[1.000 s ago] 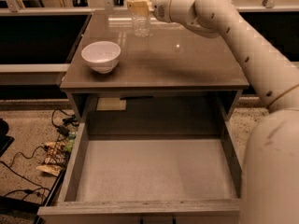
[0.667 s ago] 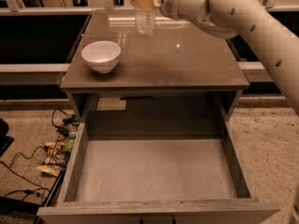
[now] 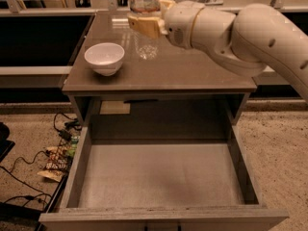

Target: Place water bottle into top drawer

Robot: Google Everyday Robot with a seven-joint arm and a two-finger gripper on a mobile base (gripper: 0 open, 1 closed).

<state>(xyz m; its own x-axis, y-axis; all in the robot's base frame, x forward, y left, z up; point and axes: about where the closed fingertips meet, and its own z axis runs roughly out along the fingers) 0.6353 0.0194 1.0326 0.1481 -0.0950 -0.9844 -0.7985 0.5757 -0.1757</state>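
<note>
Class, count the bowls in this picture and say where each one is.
1. The white bowl sits at the left of the cabinet top, beside the water bottle gripped in the pincer.

Probably a lab, floor cables (image 3: 67, 125), gripper (image 3: 143, 25) holding water bottle (image 3: 145, 49) over cabinet (image 3: 192, 76)

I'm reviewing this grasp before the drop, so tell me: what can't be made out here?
- Water bottle: top cut off by the camera view's upper edge; middle covered by the gripper shut around it over the tabletop.
- Top drawer: front face cut off by the lower edge.
- Floor clutter: too dim to identify.
</note>
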